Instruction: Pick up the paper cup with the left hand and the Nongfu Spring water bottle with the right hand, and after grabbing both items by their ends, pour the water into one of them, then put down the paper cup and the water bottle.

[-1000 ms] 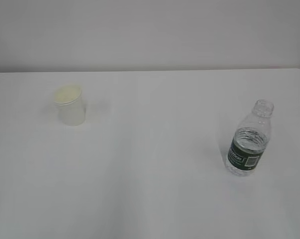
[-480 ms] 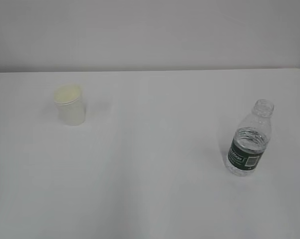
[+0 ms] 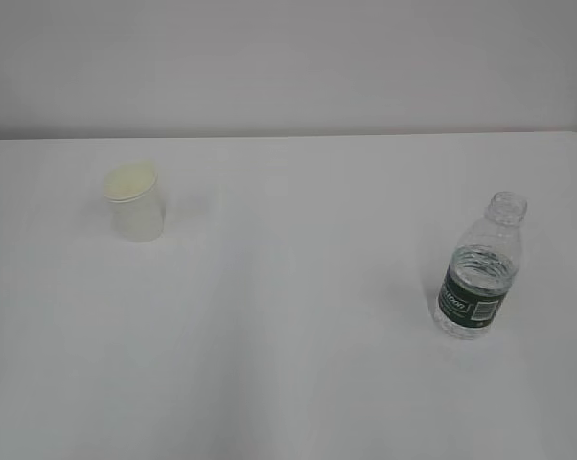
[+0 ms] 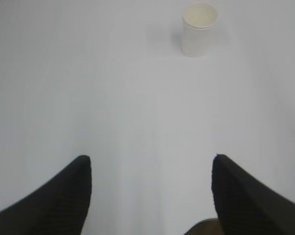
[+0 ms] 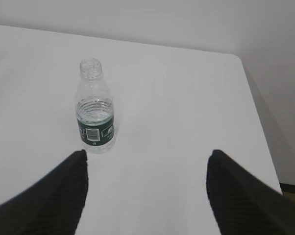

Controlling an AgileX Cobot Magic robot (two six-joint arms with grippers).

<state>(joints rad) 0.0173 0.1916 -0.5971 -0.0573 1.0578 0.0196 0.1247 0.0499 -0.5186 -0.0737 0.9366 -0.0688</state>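
Tapered white paper cup (image 3: 134, 204), capless green-labelled Nongfu Spring water bottle (image 3: 479, 267)

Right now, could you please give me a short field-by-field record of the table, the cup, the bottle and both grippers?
table: white table, seen in all views
paper cup: paper cup upright, at the left of the exterior view, not held
water bottle: water bottle upright, uncapped, at the right, partly filled with water
left gripper: left gripper open, cup ahead of it, apart
right gripper: right gripper open, bottle ahead and to its left, apart
task stage: nothing grasped yet
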